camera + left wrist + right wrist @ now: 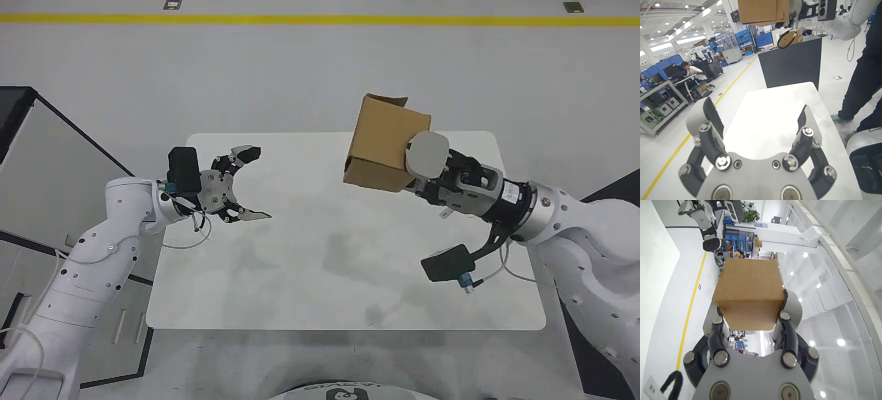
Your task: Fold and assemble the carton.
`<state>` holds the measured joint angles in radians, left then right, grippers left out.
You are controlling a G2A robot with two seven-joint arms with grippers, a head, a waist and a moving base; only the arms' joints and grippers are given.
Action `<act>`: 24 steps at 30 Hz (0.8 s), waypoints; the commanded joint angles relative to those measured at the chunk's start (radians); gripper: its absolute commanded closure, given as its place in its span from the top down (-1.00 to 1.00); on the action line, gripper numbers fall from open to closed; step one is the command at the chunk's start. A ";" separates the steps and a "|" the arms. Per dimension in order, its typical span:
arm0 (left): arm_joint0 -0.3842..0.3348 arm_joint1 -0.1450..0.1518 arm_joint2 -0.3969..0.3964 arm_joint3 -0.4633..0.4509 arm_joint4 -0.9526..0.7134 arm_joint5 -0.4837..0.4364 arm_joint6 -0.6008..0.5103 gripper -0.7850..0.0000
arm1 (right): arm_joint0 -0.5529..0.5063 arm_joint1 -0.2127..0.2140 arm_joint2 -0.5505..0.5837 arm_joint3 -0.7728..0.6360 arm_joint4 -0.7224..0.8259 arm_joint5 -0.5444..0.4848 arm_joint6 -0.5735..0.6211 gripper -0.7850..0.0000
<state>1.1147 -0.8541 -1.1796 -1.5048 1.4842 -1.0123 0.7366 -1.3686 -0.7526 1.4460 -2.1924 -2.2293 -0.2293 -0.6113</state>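
Note:
A brown cardboard carton point(385, 142) is held up in the air above the far right part of the white table point(330, 270), set up as a box with a flap raised at its far edge. My right gripper point(420, 160) is shut on the carton point(748, 292), a finger pressed on each side of it. The carton point(761, 11) hangs high above the table in the left wrist view. My left gripper point(252, 183) is at the table's left side, open with nothing between its fingers point(712, 115).
A dark panel point(791, 62) stands beyond the table's far end. A person's dark-trousered legs point(865, 75) stand beside the table. A black frame point(30, 140) sits left of the table. A yellow floor line point(320, 18) runs behind it.

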 commanded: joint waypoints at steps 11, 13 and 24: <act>0.000 0.000 0.000 0.000 0.000 0.000 0.000 1.00 | -0.014 -0.004 -0.003 0.005 0.046 0.009 0.013 -1.00; 0.000 0.000 0.000 0.000 0.000 0.000 0.000 1.00 | -0.020 -0.007 -0.005 0.007 0.060 0.010 0.016 -1.00; 0.000 0.000 0.000 0.000 0.000 0.000 0.000 1.00 | -0.052 -0.017 0.008 0.029 0.182 -0.016 -0.019 -1.00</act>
<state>1.1147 -0.8541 -1.1796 -1.5048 1.4842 -1.0123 0.7366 -1.4164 -0.7687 1.4541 -2.1677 -2.0711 -0.2398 -0.6253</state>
